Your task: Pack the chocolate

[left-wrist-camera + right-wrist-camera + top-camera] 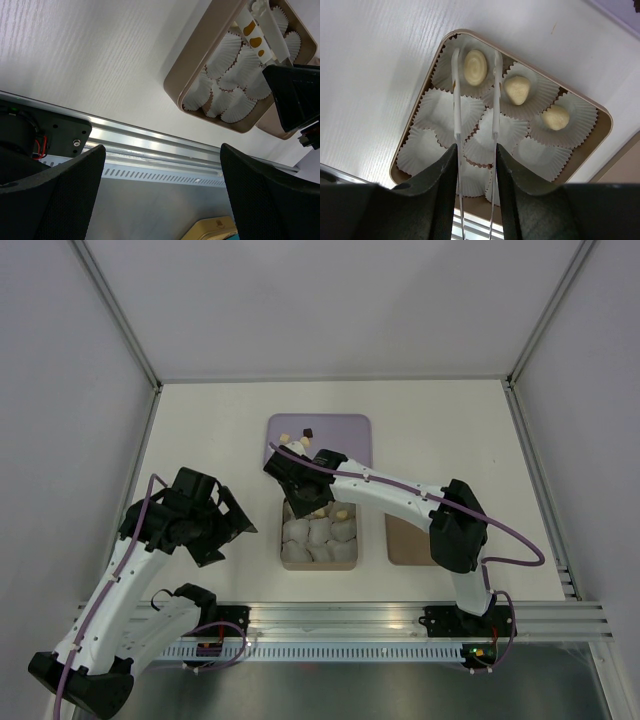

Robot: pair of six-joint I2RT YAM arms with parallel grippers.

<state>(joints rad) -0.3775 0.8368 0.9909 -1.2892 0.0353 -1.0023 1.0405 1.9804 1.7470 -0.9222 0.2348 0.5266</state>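
Note:
My right gripper (300,480) (476,150) is shut on white tongs (455,100) above the tan box (318,565) (400,175) of white paper cups. The tong tips flank a pale chocolate (475,66) lying in the box's corner cup. I cannot tell whether they touch it. Two more pale chocolates (517,90) (555,117) lie in the neighbouring cups of that row. A few loose chocolates, pale (285,436) and dark (307,430), lie on the purple tray (345,445) behind the box. My left gripper (235,525) (162,150) is open and empty, left of the box.
A flat brown lid (405,540) lies right of the box, partly under my right arm. The metal rail (350,618) (150,145) runs along the near edge. White walls close in the table's left, back and right sides.

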